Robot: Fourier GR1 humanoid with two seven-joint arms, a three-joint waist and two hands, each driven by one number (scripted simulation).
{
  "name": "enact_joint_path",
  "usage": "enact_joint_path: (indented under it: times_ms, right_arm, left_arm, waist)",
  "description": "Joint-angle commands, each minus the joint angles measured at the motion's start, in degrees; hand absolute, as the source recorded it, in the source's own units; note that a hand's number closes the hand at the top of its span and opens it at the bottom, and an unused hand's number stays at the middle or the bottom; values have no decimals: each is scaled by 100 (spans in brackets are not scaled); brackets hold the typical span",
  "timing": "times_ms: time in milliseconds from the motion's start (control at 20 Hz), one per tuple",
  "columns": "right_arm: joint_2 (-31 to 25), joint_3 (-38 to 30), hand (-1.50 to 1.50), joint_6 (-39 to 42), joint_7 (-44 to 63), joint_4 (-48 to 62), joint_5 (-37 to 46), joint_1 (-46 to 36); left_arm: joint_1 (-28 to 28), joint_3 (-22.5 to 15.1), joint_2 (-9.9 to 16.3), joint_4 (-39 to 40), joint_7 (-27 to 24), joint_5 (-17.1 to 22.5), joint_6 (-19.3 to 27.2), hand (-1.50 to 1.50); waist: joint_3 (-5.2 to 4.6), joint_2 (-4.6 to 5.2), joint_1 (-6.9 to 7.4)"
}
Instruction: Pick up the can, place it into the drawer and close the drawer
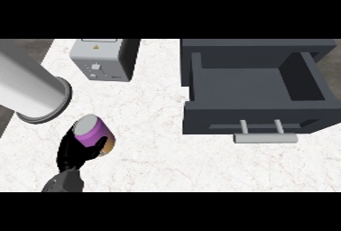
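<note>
Can, purple-sided cylinder with grey metal lid, tilting at lower left over white marbled surface, black left hand fingers curling round it. Likely light, stiff, slick; gripping mid-body. Dark grey drawer gaping open, well apart.

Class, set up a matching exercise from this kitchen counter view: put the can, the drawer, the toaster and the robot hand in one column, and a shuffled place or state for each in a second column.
Things:
1. can
2. drawer
3. toaster
4. left robot hand

States:
A. pulled open, nothing visible inside
B. curled round the can
C. purple, tilted, held at lower left
D. grey, standing at the counter's back

Pairs: 1-C, 2-A, 3-D, 4-B
</note>
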Motion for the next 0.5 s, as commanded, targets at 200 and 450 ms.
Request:
enact_joint_path:
  times_ms: [200,450]
  right_arm:
    - [74,-1,-150,-54,-47,-25,34,64]
    - [-133,-14,-150,-253,132,87,-4,-293]
  left_arm:
    - [-135,-414,-192,-909,362,17,123,150]
    - [-555,-606,-279,-691,348,-50,163,150]
  waist:
    - [3,-2,12]
    - [0,9,8]
